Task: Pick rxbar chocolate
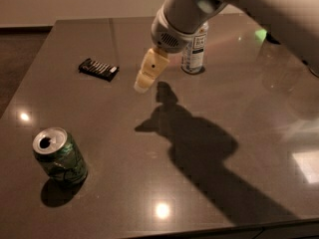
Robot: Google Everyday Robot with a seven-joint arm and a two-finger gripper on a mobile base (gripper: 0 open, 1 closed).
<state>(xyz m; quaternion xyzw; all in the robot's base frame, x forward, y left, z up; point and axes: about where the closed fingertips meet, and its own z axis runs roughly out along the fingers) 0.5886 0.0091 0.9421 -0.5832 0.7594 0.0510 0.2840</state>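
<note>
The rxbar chocolate is a small flat black bar with white text lines and a pale right end. It lies on the dark table at the back left. My gripper hangs above the table to the right of the bar, a short gap away, with its pale fingers pointing down and left. Nothing shows in it. The arm comes in from the top right.
A green soda can stands at the front left. A clear water bottle stands behind the arm at the back middle. The arm's shadow falls across the middle right of the table. A dark object sits at the far right.
</note>
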